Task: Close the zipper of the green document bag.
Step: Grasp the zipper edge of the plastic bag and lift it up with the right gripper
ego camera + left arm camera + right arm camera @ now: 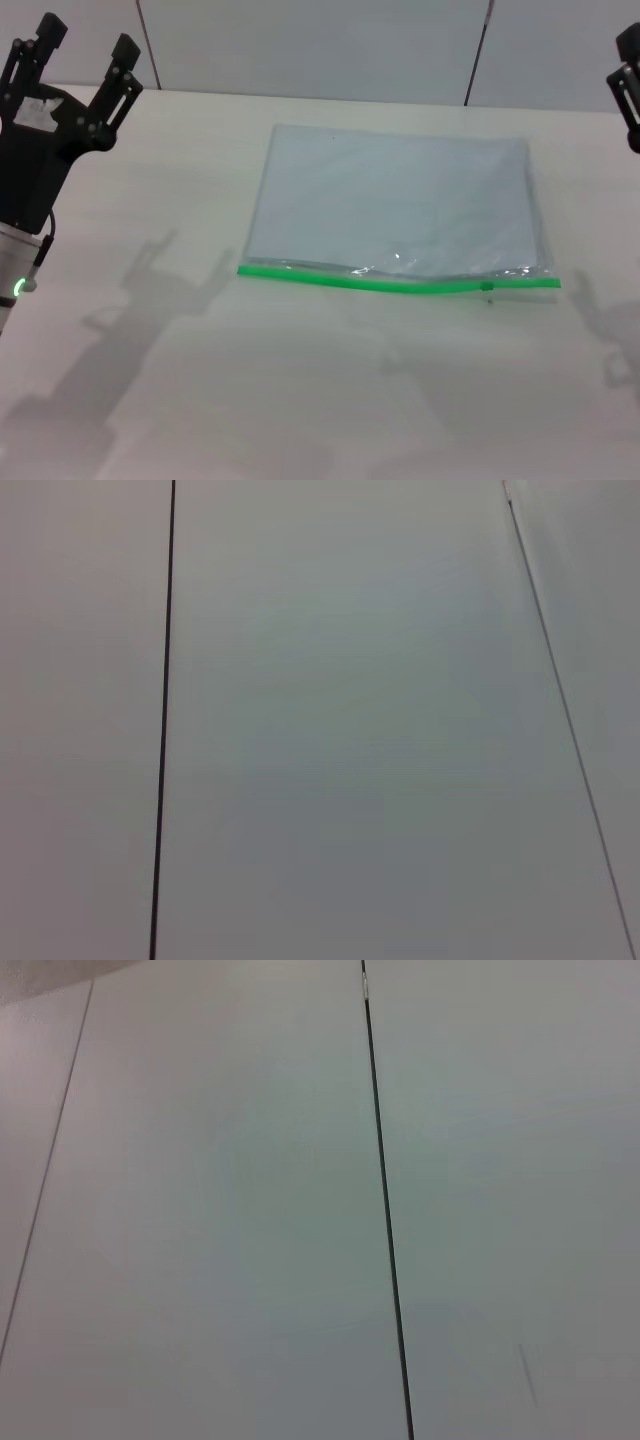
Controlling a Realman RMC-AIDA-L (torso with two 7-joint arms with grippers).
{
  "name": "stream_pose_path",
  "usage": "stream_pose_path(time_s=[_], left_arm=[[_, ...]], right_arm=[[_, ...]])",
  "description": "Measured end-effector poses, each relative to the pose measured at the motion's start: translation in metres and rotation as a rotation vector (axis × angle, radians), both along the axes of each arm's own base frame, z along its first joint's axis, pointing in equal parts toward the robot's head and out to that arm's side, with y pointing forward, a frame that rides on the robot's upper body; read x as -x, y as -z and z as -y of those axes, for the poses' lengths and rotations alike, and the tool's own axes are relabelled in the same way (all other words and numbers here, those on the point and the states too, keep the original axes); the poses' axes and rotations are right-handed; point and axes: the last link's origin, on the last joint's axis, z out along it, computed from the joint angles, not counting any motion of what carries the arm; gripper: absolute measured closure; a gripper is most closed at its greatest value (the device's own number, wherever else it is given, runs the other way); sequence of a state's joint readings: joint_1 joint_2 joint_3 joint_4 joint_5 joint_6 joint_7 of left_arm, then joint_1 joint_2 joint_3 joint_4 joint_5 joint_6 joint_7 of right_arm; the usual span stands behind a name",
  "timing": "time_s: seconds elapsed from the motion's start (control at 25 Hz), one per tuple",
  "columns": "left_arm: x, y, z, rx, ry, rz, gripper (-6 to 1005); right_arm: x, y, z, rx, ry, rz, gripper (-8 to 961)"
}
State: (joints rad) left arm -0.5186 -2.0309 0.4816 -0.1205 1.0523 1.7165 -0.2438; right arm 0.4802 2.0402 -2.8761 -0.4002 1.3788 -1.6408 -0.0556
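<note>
the green document bag lies flat on the white table, about in the middle and a little to the right. it is a big see-through pouch, pale blue-grey. the zipper is a thin bright green strip along the bag's long edge closest to the robot. a tiny dark slider sits on the strip near its right end.

the left gripper is up in the air at the far left, well apart from the bag. its two black fingers are spread apart and hold nothing. the right gripper only peeks in at the right edge, also well apart from the bag, and i cannot tell how its fingers are. both wrist views show only plain wall panels with dark seams.
</note>
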Motion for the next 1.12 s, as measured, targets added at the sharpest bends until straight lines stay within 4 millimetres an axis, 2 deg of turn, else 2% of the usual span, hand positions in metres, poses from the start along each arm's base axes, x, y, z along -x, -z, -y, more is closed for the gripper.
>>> stream_pose_path(time_s=[0.48, 0.6, 0.68, 0.76, 0.8, 0.88, 0.92, 0.96, 1.12], left_arm=[[-0.006, 0.004, 0.005, 0.015, 0.044, 0.004, 204], [-0.005, 0.004, 0.006, 0.016, 0.042, 0.003, 204], [-0.004, 0.003, 0.007, 0.015, 0.041, 0.000, 204], [-0.003, 0.003, 0.007, 0.014, 0.037, -0.004, 204], [-0.002, 0.003, 0.007, 0.012, 0.033, -0.008, 205], [-0.002, 0.003, 0.007, 0.012, 0.031, -0.010, 205], [-0.002, 0.002, 0.007, 0.010, 0.031, -0.011, 205], [-0.002, 0.002, 0.007, 0.009, 0.030, -0.011, 205], [0.001, 0.000, 0.007, -0.004, 0.018, -0.008, 205]], right_arm=[[-0.007, -0.002, 0.009, -0.031, 0.010, 0.044, 97], [-0.007, 0.008, 0.006, -0.048, 0.030, 0.213, 98], [-0.008, 0.010, 0.005, -0.060, 0.042, 0.257, 98], [-0.014, 0.018, 0.007, -0.107, 0.101, 0.430, 99], [-0.014, 0.018, 0.007, -0.107, 0.101, 0.430, 100], [-0.021, 0.025, 0.010, -0.134, 0.158, 0.569, 100], [-0.032, 0.031, 0.013, -0.154, 0.223, 0.710, 101], [-0.032, 0.031, 0.013, -0.154, 0.223, 0.710, 101], [-0.051, 0.036, 0.016, -0.178, 0.319, 0.935, 103]])
